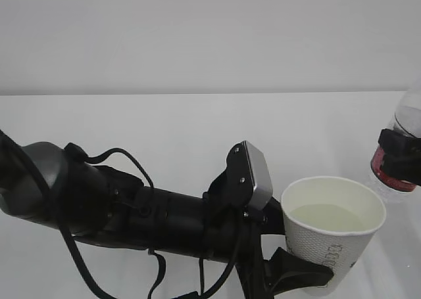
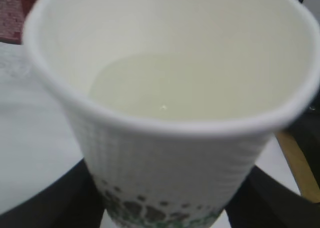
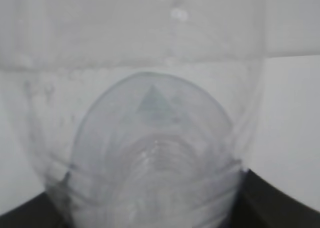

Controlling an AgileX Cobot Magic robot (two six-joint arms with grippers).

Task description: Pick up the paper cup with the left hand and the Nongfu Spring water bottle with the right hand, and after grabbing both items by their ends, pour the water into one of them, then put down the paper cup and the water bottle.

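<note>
Paper cup (image 1: 333, 230) is held upright at the lower right of the ext. view, clamped low on its wall by the left hand (image 1: 299, 273); bare white table (image 1: 164, 135) is seen behind. Embossed wall w/ green print and pale water (image 2: 170, 90) are shown by the left wrist cam. Nongfu Spring water bottle (image 1: 402, 151), clear and ribbed, is cut by the right edge, gripped at its red label by the right hand (image 1: 400, 156)

The left hand (image 1: 289, 276) ends a thick black arm — a rounded, glossy joint housing at the far left, then a tube-like forearm. Thin black cables loop along it. A grey box-shaped camera block (image 1: 255, 174) sits in a black bracket with small screws. The right hand (image 1: 402, 156) shows only as a small black block.
</note>
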